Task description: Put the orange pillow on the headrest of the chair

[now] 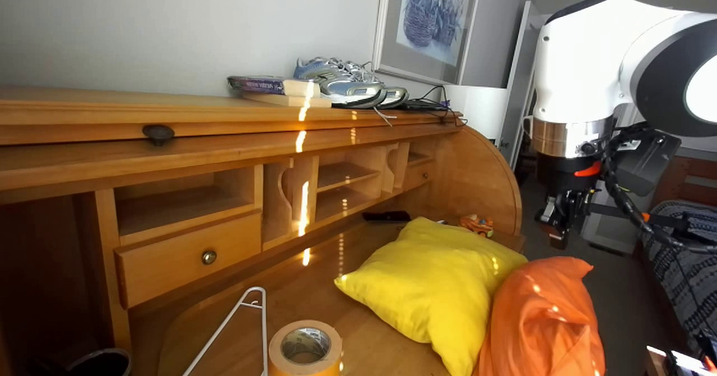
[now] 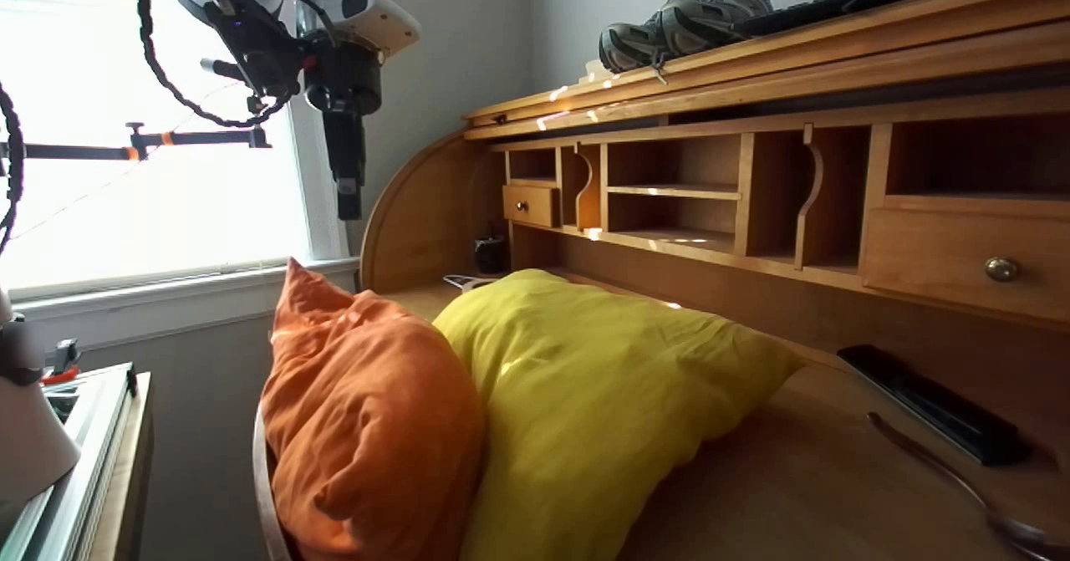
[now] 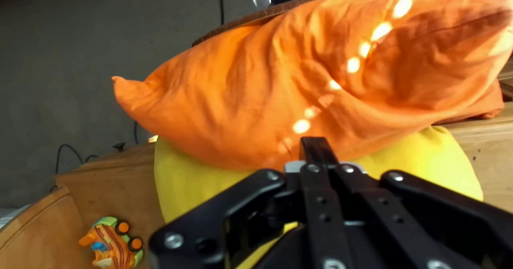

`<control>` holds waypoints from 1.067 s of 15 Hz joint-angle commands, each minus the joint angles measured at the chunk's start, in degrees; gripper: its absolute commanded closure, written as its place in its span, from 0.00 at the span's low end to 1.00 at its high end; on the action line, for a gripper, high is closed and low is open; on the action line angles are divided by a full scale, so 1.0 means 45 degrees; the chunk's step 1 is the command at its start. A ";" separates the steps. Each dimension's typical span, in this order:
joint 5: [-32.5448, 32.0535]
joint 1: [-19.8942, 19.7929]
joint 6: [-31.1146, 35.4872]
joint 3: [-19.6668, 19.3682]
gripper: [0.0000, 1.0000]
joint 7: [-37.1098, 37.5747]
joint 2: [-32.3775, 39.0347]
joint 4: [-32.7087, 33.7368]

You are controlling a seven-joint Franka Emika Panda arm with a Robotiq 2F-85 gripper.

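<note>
The plump orange pillow shows in both exterior views, propped on its side against the yellow pillow. A thin curved brown edge, the headrest of the chair, runs along the orange pillow's outer side; most of it is hidden by the fabric. In the wrist view the same edge borders the orange pillow at the top. My gripper points down in the air above the pillows, apart from them. Its fingers meet with nothing between them. In the wrist view the fingertips overlap the orange pillow's lower part.
The wooden roll-top desk bears the yellow pillow, a tape roll, a white hanger and an orange toy car. Shoes and books stand on its top shelf. A bed lies beyond the arm.
</note>
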 commanded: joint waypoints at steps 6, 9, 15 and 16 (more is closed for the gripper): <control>0.0133 -0.0491 0.2045 -0.0041 0.42 -0.0095 -0.1672 -0.0086; 0.0846 -0.0512 0.2761 -0.0273 0.21 -0.0119 -0.2109 -0.0402; 0.2106 -0.0547 0.3045 -0.0729 0.00 -0.0889 -0.2234 -0.0475; 0.1871 -0.0712 0.2817 -0.0342 0.00 -0.0621 -0.1827 -0.0066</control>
